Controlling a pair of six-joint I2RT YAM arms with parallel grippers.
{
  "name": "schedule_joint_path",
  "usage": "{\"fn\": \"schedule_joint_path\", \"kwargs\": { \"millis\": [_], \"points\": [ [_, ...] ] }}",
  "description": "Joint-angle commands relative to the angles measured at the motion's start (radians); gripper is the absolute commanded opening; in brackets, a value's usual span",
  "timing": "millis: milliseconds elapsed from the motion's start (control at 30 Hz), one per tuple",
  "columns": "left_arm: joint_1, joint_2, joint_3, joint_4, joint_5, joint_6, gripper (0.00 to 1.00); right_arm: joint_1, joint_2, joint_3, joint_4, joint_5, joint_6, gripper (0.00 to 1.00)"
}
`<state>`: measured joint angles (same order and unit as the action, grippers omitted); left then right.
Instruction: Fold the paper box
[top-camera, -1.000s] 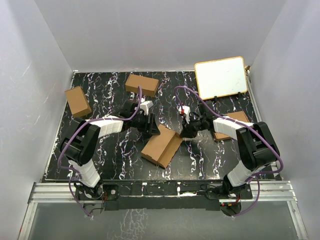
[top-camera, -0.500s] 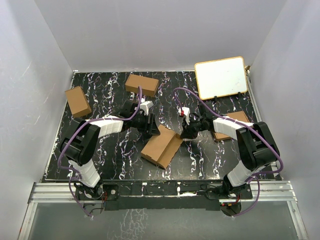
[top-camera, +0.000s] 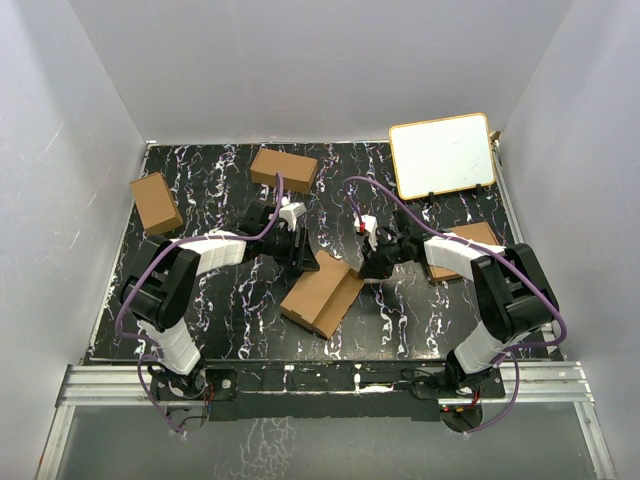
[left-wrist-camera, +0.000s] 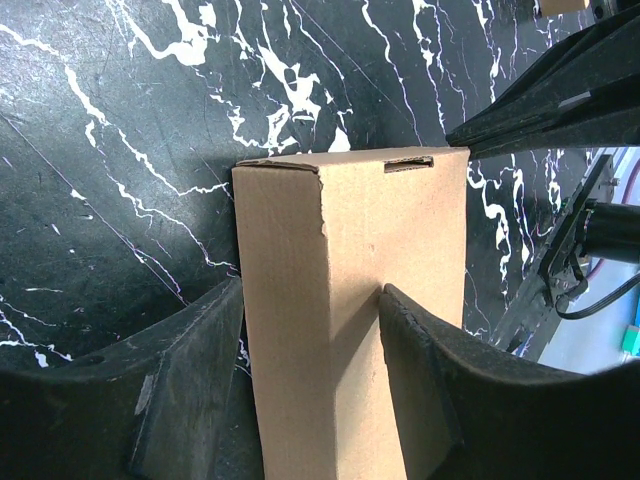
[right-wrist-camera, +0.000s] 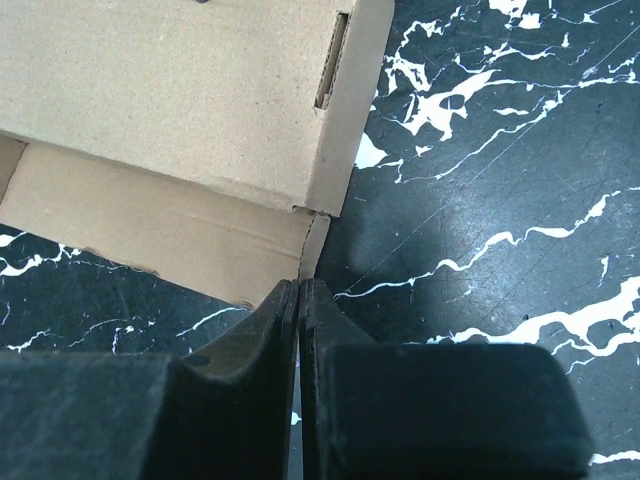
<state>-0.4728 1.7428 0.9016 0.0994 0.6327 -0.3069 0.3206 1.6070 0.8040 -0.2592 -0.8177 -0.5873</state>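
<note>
The slim, oblong, brown cardboard paper box (top-camera: 322, 292) lies mid-scene on the black marbled desk (top-camera: 250, 320). I judge it light, thin-walled and easily crushed, so grip across the side walls. My left claw (left-wrist-camera: 312, 295) is clamped across its far end, arm reaching low. My right claw (right-wrist-camera: 300, 290), fingers together and empty, points at a box corner.

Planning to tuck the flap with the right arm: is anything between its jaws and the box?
Nothing visible. The right gripper has its shut jaws right at a flap corner of the box, with only bare table beside them. The left gripper grips the box from the other side.
</note>
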Motion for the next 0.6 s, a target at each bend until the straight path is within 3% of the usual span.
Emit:
{"fn": "schedule_joint_path", "kwargs": {
  "millis": [0,567],
  "points": [
    [0.005,0.007,0.008,-0.067,-0.028,0.036,0.54,0.016,-0.024,0.026,0.056,-0.046,0.010,0.08],
    [-0.005,0.034,0.037,-0.099,-0.010,0.055,0.53,0.039,-0.055,0.018,0.101,-0.028,0.043,0.08]
  ]
}}
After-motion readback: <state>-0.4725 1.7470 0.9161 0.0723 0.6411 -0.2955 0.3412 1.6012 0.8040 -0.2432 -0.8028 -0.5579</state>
